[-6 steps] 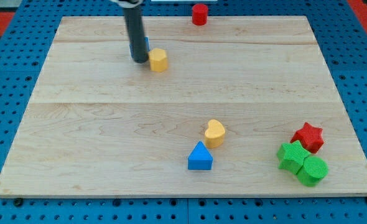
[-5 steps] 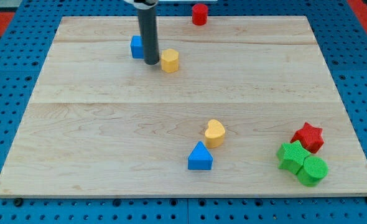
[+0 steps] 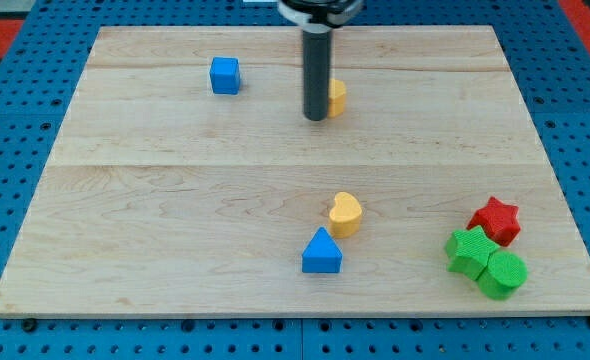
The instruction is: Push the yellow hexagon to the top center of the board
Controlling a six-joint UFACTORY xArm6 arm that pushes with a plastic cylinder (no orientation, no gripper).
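- Yellow hexagon (image 3: 337, 97) is touched on its view-left side by my tip (image 3: 316, 118), near the wooden surface's (image 3: 175, 180) top centre.
- No gripper is fitted, so no grasp state can be told.

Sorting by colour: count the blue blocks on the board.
2. The blue cube sits upper left; the blue triangle sits bottom centre, beside the yellow heart. My rod could hide something small.

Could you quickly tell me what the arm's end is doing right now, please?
No gripper: my tip is down on the board, holding nothing, pressed against the view's-left side of the yellow hexagon.
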